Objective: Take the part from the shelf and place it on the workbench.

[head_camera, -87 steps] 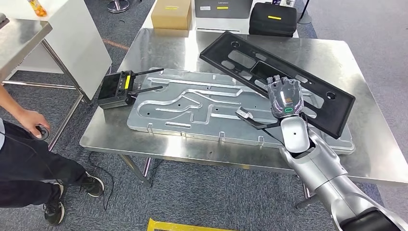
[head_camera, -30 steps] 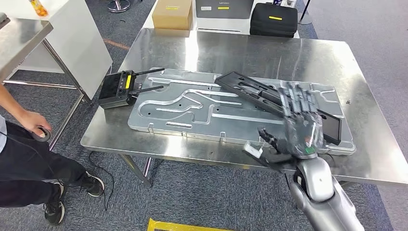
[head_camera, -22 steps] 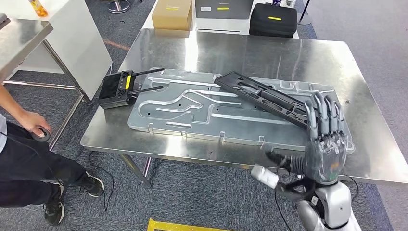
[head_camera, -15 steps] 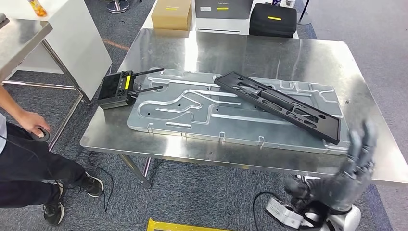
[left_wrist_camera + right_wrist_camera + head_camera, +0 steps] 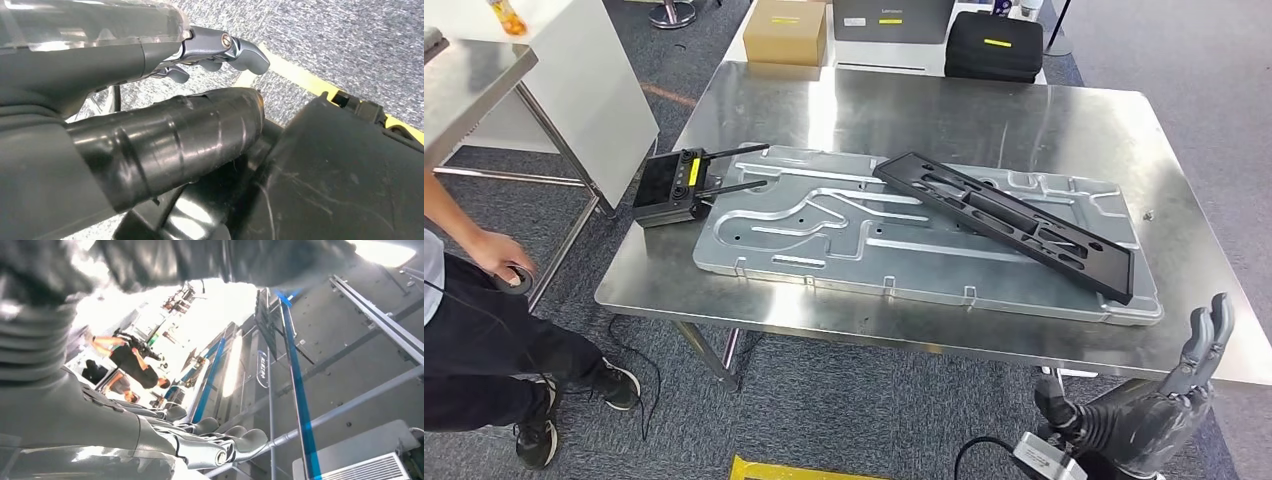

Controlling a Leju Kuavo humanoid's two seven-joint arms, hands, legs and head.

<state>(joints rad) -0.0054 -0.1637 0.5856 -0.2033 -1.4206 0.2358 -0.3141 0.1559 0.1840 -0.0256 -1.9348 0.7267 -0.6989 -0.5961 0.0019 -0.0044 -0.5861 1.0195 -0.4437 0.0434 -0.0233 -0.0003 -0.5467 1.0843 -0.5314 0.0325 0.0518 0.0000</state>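
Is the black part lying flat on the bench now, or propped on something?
Propped: the black part lies across the silver plate, not the bare workbench.

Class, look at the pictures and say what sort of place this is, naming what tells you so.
Probably a factory workshop or robot test lab: a steel workbench bearing a pressed metal panel and a black plastic part, with a remote controller beside them.

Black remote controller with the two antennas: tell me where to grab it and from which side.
Grip the black remote controller across its boxy body, coming from above at the workbench left edge. It lies flat beside the silver panel; its thin antennas reach over that panel and look too slender to hold.
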